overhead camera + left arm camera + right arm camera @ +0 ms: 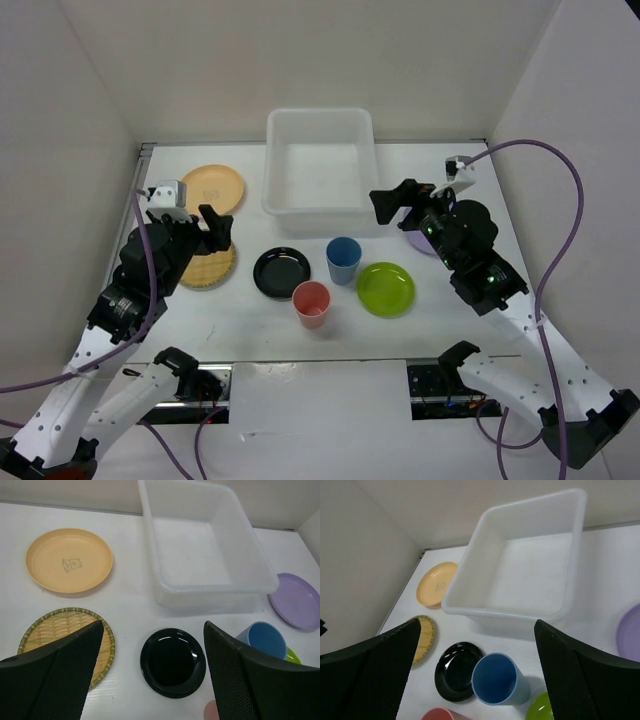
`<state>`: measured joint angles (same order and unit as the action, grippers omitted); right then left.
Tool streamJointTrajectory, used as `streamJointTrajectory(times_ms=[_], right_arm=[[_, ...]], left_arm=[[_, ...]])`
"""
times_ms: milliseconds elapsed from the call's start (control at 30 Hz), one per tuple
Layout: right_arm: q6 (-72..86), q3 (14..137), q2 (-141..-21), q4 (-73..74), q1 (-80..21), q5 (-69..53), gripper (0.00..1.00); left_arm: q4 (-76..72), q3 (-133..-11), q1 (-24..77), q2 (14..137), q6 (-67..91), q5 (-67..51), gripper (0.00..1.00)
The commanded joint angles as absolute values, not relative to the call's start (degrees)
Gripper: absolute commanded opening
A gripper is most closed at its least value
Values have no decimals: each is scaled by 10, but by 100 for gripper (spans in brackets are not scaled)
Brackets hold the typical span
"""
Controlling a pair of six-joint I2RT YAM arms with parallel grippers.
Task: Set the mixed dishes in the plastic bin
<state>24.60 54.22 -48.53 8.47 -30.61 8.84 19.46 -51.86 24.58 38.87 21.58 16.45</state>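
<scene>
The white plastic bin [320, 165] stands empty at the back middle. In front of it are the black plate [281, 272], blue cup [343, 259], pink cup [311, 303] and lime green plate [385, 288]. The pale orange plate [212, 189] and woven tan plate [212, 268] lie at the left. The lavender plate [418, 241] is partly hidden under my right arm. My left gripper [197, 229] is open and empty above the woven plate. In its wrist view [152, 627] the black plate [173, 661] lies between the fingers. My right gripper [397, 201] is open and empty, right of the bin. In its wrist view [477, 624] the blue cup [496, 679] is below.
White walls close the table on the left, back and right. The bin [200, 545] shows empty in both wrist views [530, 575]. Purple cables loop beside each arm. The dishes sit close together in front of the bin.
</scene>
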Motion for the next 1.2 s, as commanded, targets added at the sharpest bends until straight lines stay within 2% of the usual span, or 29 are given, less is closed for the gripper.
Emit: streamJointTrajectory(times_ms=[0, 67, 167, 200, 300, 433, 567, 600, 633, 667, 767, 800, 833, 867, 967, 1167], right_arm=[[261, 530, -445, 80, -293, 122, 98], [256, 525, -425, 65, -287, 127, 98], [206, 489, -375, 28, -275, 38, 98], [226, 489, -354, 28, -275, 83, 98], [242, 482, -349, 61, -253, 119, 98], [289, 509, -384, 126, -185, 184, 98], [385, 515, -428, 170, -111, 175, 98], [401, 509, -437, 170, -91, 154, 94], [412, 485, -450, 159, -69, 92, 82], [425, 470, -456, 136, -27, 61, 42], [456, 439, -490, 119, 38, 9, 8], [462, 434, -501, 132, 53, 1, 8], [468, 434, -512, 138, 68, 1, 13], [468, 434, -534, 138, 100, -20, 43], [475, 422, -569, 132, 159, -87, 69], [468, 404, -627, 113, 191, -99, 70]], left_arm=[[164, -550, 247, 407, 224, 205, 88], [171, -562, 247, 419, 224, 205, 93], [163, -562, 242, 425, 232, 176, 94], [158, -554, 242, 425, 239, 170, 95], [158, -548, 242, 418, 239, 170, 95], [170, -543, 242, 418, 244, 163, 95], [176, -543, 236, 413, 250, 151, 97], [176, -543, 236, 406, 250, 151, 97], [181, -543, 236, 398, 250, 151, 97], [181, -537, 236, 393, 250, 151, 98], [181, -530, 236, 379, 250, 151, 98], [181, -530, 236, 379, 250, 151, 98], [186, -530, 236, 379, 250, 151, 98], [186, -530, 236, 379, 250, 145, 98], [186, -530, 236, 384, 250, 140, 99], [175, -525, 236, 384, 250, 123, 99]])
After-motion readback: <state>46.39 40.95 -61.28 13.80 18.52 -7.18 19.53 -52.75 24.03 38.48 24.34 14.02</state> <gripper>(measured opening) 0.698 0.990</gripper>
